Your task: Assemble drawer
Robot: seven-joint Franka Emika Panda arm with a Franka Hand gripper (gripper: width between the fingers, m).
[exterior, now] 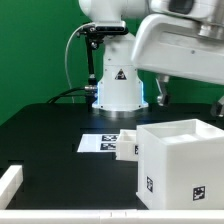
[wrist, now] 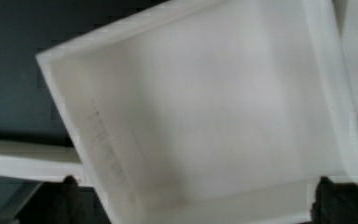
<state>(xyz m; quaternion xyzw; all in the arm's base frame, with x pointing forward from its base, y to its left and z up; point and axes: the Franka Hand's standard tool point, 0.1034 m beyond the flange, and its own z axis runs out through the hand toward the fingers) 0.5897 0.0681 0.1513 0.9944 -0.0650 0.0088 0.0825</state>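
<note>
Casing nearest: glossy, stiff, prob. light, slippery; we'd pinch a thin wall. Gripper fingers spread wide, empty.

Lower right of the exterior view: drawer casing on the table, its drawer pulled partly out on the left. Marker board flat at frame centre, partly behind the drawer. Thin bar at lower left edge, well apart. Robot base behind, upper centre; arm link across upper right, above the casing.
</note>
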